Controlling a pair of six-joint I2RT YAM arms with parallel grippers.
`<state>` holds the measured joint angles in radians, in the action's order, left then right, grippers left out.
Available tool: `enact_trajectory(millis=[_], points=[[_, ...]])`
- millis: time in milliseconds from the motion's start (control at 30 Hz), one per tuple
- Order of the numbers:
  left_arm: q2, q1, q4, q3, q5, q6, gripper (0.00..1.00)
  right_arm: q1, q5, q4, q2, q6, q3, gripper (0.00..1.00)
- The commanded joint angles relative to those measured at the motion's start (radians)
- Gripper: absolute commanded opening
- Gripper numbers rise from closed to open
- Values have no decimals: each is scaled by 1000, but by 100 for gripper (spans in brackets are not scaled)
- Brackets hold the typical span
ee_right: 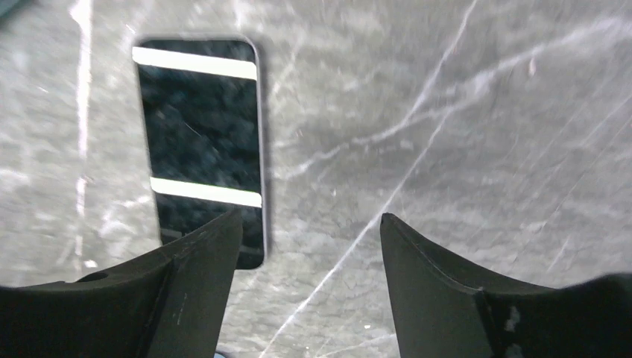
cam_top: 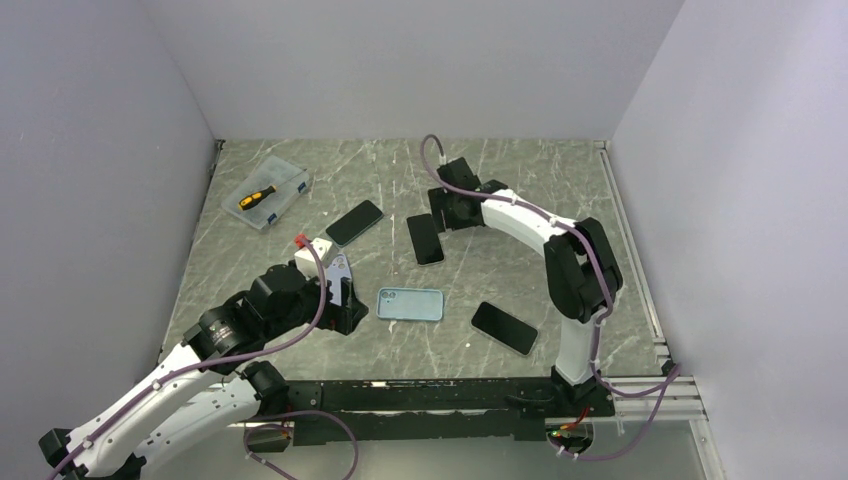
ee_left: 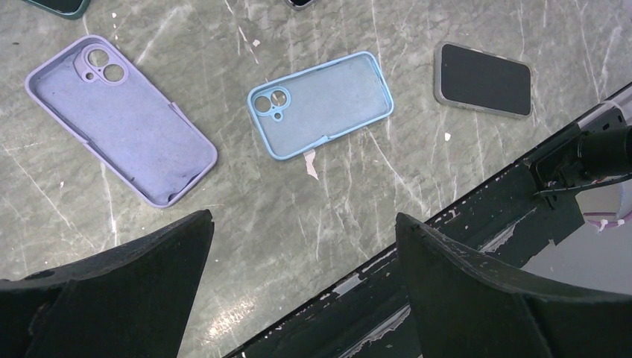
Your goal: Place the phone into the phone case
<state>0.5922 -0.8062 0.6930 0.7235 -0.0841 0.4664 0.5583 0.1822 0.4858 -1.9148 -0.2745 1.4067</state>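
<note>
Grey-green marbled tabletop (cam_top: 520, 180) is carrying several phones and cases. The right arm is reaching far across it so that the right gripper (ee_right: 311, 218), fingers spread wide and holding nothing, is hanging low over a black glossy slab phone (ee_right: 201, 142). The phone is lying flat, off toward one finger rather than centred in the gap, so the grasp looks not yet lined up. Nearer the bases, the left gripper (ee_left: 302, 218), likewise spread and empty, is hovering by a lilac soft phone case (ee_left: 119, 123) and a light-blue soft phone case (ee_left: 320, 104), both lying hollow-side up, probably to steady one. Two bright bands of reflected light are streaking the phone's dark glass.
</note>
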Motion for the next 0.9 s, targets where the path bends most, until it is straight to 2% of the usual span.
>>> enact_trajectory(millis=[0, 233, 633, 867], points=[[-10, 4, -28, -5, -10, 9, 99, 3, -40, 14, 44, -16, 104, 75], [-9, 4, -28, -6, -6, 9, 99, 55, -66, 17, -25, -13, 194, 99], [-20, 4, -29, -12, -5, 11, 99, 83, -81, 40, -191, 0, 320, 100], [-19, 4, -33, -16, 1, 10, 99, 86, -68, 48, -240, 3, 332, 100]])
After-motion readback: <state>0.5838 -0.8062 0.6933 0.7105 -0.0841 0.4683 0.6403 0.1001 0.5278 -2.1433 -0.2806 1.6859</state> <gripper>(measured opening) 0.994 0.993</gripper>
